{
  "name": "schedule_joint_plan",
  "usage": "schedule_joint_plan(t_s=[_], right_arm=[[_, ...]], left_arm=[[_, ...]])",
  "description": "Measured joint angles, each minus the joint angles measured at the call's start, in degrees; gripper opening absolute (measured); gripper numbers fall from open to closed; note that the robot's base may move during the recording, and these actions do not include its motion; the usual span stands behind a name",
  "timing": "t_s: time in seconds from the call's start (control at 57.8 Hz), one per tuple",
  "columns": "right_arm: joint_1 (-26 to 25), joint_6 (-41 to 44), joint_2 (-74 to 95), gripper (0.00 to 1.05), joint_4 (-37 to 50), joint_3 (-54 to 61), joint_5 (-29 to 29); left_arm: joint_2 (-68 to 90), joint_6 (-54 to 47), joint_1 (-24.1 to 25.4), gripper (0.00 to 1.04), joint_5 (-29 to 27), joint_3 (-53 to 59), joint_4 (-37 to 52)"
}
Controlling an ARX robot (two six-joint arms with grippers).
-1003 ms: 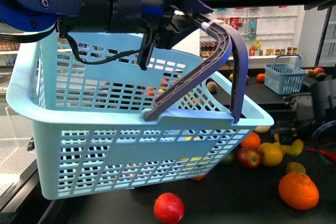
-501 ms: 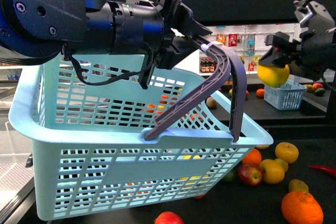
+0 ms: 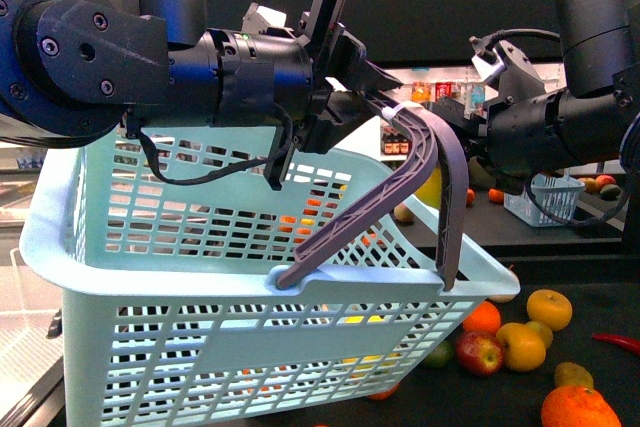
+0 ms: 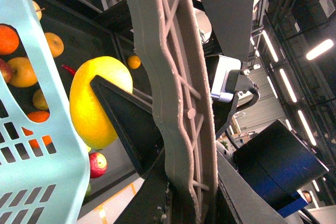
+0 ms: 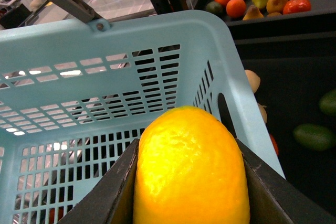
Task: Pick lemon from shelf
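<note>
A: Surface first, quick?

B: Black shelf [image 3: 597, 372]. Its dark tray is low on the right w/ fruit strewn on it: an orange [image 3: 481, 317], a red apple [image 3: 480, 352], a couple of yellow fruits, a red chili [image 3: 615, 340] at the edge. There's a bigger orange [image 3: 578, 409] at the bottom of the pic.

A: Room?

B: Shop-like. White shelves [image 3: 432, 95] w/ bottles at the back. A small blue basket [image 3: 545, 197] sits on a dark counter beyond the right arm. Left wrist cam shows strip lights [image 4: 320, 49] on a dark ceiling.

A: The big thing up front?

B: Pale blue basket [image 3: 200, 282]. It fills most of the front view and hangs tilted from its grey handle [image 3: 390, 179]. The left gripper [image 3: 385, 97] is clamped on the handle's top, bar btw the fingers.

A: Lemon?

B: The lemon [image 5: 191, 166] is off the shelf, in the air. It's pinched in the right gripper [image 5: 187, 149], a dark finger [image 5: 113, 192] on each side. On the right wrist cam the basket's rim & slotted inner wall lie just beyond it. On the front cam only a yellow sliver shows behind the handle, just above the far rim.

A: Vs half a sec ago?

B: Then the right arm was out at the right, w/ the lemon well clear of the handle & in front of the small blue basket. Now the arm's swung left & the lemon sits behind the handle, near the basket's corner. The basket reads a bit lower in frame, its bottom edge cut off. Left grip on the handle is unchanged.
</note>
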State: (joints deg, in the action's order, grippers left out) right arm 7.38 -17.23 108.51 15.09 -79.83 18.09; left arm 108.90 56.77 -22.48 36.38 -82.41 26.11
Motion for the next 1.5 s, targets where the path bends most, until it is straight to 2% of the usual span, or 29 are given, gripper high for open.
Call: schedule_joint_plan(t_s=[0.259,0.45,0.623,0.813,0.986,1.107,1.245,1.383,1.504], right_arm=[[2.4,0.0,1.4,0.45,0.2,0.0,-0.5],[2.9,0.3,1.4,0.76,1.0,0.1,-0.7],[2.3,0.5,1.2,0.99,1.5,0.1,-2.1],[0.6,5.9,-4.7,0.97,1.6,2.6,-6.3],[-2.8,11.0,-17.1,0.97,2.6,10.8,-10.1],[-5.8,13.4,-30.3,0.97,3.5,24.1,-12.5],[-7.4,14.3,-42.6,0.97,2.6,35.8,-12.7],[-7.5,14.5,-58.6,0.97,-2.9,46.3,-13.0],[-7.5,15.9,-70.5,0.8,-5.1,53.4,-17.7]], left_arm=[[0.0,0.0,0.0,0.11,0.0,0.0,0.0],[0.0,0.0,0.0,0.11,0.0,0.0,0.0],[0.0,0.0,0.0,0.11,-0.2,0.0,0.0],[0.0,0.1,0.0,0.11,0.1,0.0,0.0],[0.0,0.0,0.0,0.11,0.0,0.0,0.0],[0.0,0.0,0.0,0.11,0.0,0.0,0.0],[0.0,0.0,0.0,0.11,0.0,0.0,0.0],[0.0,0.0,0.0,0.11,0.1,0.0,0.0],[0.0,0.0,0.0,0.11,0.0,0.0,0.0]])
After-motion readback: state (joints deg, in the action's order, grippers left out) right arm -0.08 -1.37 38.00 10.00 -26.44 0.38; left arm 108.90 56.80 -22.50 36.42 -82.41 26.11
